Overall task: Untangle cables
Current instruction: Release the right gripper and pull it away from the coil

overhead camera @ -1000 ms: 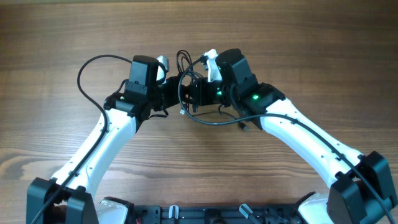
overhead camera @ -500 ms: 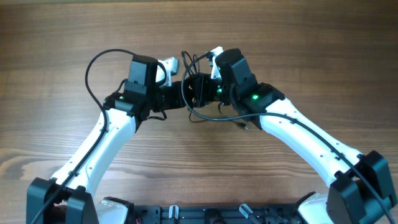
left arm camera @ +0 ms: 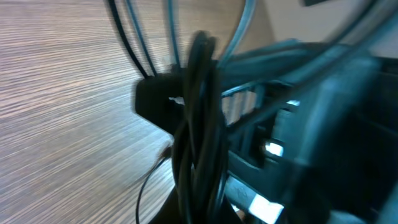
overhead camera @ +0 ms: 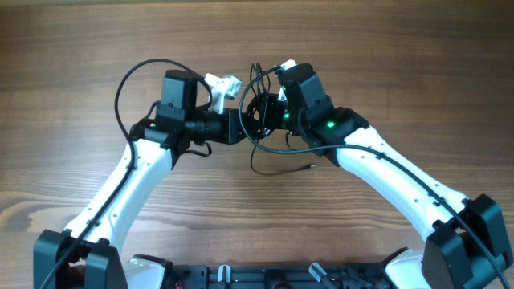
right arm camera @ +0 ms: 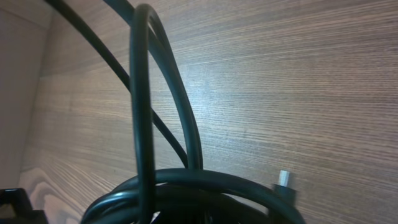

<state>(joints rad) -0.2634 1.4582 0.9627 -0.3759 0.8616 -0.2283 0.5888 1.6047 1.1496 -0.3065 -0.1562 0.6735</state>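
The cables (overhead camera: pixel 259 108) are a bundle of thin black cords held off the table between my two grippers at the centre. One strand hangs down and ends in a small plug (overhead camera: pixel 312 167) lying on the wood. My left gripper (overhead camera: pixel 239 127) comes in from the left and is shut on the bundle, which runs upright through the left wrist view (left arm camera: pixel 198 130). My right gripper (overhead camera: pixel 263 115) meets it from the right, shut on the coiled cords (right arm camera: pixel 186 186). A silver-tipped plug (right arm camera: pixel 283 180) sticks out beside the coil. The fingers themselves are mostly hidden by cords.
The wooden table (overhead camera: pixel 385 48) stretches all around. The left arm's own thicker black wire (overhead camera: pixel 124 80) arcs out at the left. The right gripper's body (left arm camera: pixel 311 124) fills the right side of the left wrist view. The arm bases stand at the front edge.
Both grippers have shifted slightly right with the bundle. The hanging strand has dropped lower and swung out, its plug now resting on the table.
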